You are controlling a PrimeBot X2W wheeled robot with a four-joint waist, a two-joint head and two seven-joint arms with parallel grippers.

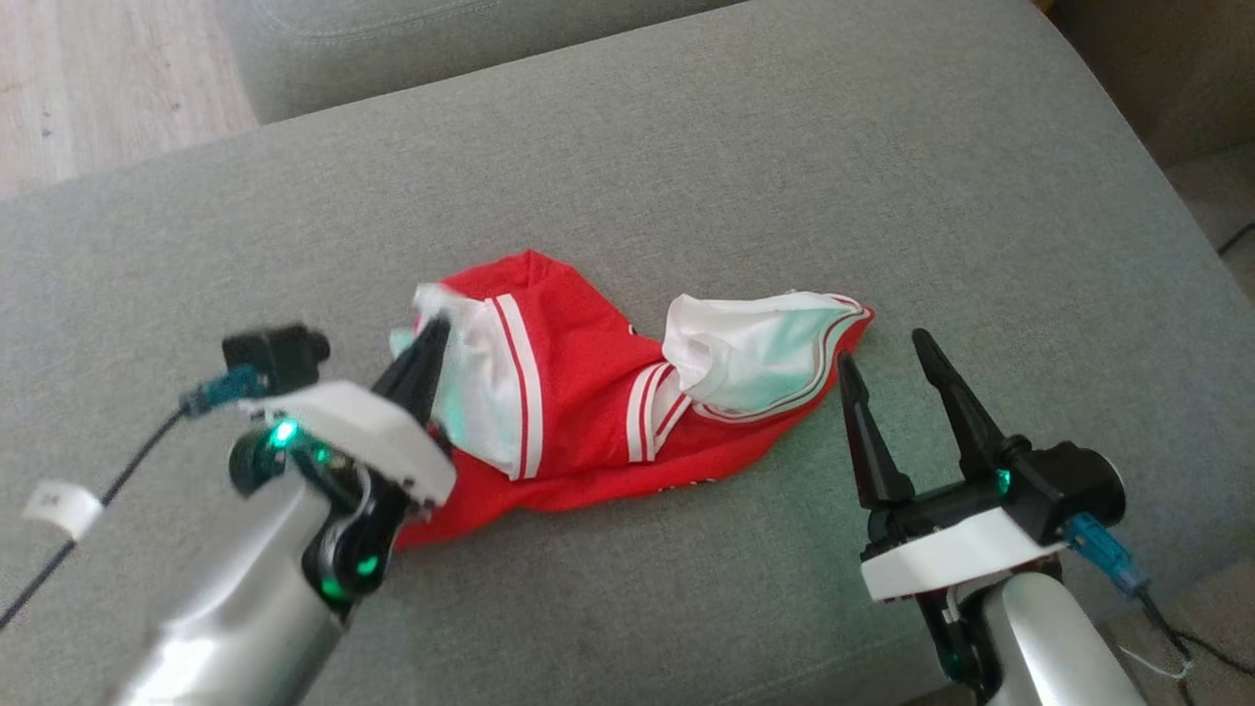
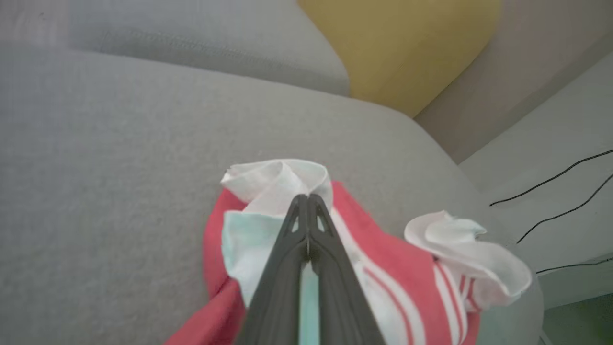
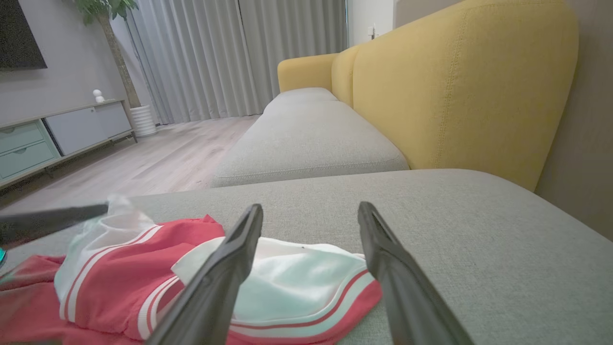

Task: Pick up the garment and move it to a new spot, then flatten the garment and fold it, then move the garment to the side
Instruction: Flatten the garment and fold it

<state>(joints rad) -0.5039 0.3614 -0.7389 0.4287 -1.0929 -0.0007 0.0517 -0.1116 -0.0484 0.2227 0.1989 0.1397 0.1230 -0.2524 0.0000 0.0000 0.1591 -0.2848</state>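
A home living room. A long sofa (image 3: 306, 139) with grey seat cushions and a yellow backrest (image 3: 459, 86) runs up the right of the frame. Upper left: floor-length grey curtains (image 3: 215, 57), pale wood floor (image 3: 158, 158), a low drawer cabinet (image 3: 48, 139), a potted plant (image 3: 107, 7).

Head camera looks steeply down from above onto a grey sofa cushion (image 1: 686, 147). Left wrist camera sits very close over the garment (image 2: 397, 268), facing along the cushion. Right wrist camera lies low, facing a yellow backrest (image 3: 455, 86). All three share the garment.
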